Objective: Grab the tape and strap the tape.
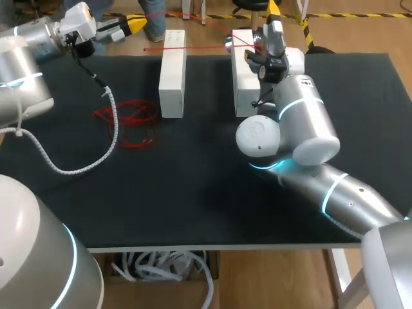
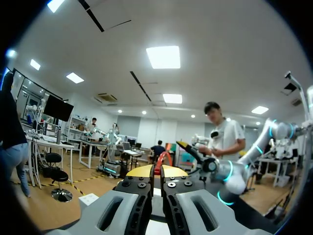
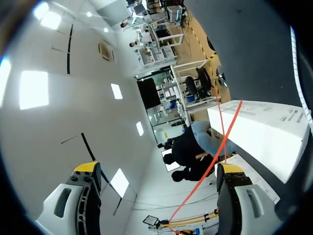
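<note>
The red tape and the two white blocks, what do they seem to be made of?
The tape is likely a thin plastic or fabric strap: it lies in loose, limp coils. The blocks are probably foam or cardboard, matt white, with flat faces, sharp edges and no shine. The look alone leaves it open.

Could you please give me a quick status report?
Left gripper jaws shut on thin red tape. Right gripper jaws open, tape running between them. Tape spans two white rectangular blocks. Nothing blocking.

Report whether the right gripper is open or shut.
Open: the right gripper has its fingers wide apart, red tape running between them.
</note>
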You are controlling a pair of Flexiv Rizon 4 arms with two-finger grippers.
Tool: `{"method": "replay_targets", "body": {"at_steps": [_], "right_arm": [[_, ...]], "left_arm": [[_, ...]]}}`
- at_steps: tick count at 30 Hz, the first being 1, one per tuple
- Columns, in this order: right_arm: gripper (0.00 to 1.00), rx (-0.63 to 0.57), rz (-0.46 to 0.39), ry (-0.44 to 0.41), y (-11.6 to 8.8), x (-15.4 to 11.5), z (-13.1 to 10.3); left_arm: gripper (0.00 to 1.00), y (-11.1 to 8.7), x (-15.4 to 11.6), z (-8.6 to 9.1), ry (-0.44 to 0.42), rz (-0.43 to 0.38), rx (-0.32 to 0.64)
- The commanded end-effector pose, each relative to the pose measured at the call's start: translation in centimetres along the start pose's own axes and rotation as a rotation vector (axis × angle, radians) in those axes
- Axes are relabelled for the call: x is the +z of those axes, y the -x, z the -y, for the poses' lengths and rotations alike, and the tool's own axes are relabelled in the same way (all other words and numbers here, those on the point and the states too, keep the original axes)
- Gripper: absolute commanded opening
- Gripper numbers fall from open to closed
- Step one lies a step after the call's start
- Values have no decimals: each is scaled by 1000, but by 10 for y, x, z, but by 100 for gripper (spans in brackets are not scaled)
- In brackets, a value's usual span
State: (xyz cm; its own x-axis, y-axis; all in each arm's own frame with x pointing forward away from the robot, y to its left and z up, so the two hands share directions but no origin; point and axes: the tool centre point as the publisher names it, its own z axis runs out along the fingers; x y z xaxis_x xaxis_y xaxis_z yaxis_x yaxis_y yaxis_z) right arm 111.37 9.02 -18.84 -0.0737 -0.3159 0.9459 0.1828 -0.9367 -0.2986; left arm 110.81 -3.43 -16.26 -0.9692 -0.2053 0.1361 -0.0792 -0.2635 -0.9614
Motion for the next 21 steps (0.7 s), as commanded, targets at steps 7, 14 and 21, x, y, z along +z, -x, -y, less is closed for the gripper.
{"method": "replay_targets", "body": {"at_steps": [7, 14, 21], "right_arm": [[100, 30, -19, -9, 5, 0, -6], [100, 40, -19, -10, 4, -1, -6], [100, 26, -19, -2, 5, -1, -9]], "left_arm": [[0, 0, 0, 0, -1, 1, 1], [0, 0, 0, 0, -1, 1, 1], [0, 0, 0, 0, -1, 1, 1]]}}
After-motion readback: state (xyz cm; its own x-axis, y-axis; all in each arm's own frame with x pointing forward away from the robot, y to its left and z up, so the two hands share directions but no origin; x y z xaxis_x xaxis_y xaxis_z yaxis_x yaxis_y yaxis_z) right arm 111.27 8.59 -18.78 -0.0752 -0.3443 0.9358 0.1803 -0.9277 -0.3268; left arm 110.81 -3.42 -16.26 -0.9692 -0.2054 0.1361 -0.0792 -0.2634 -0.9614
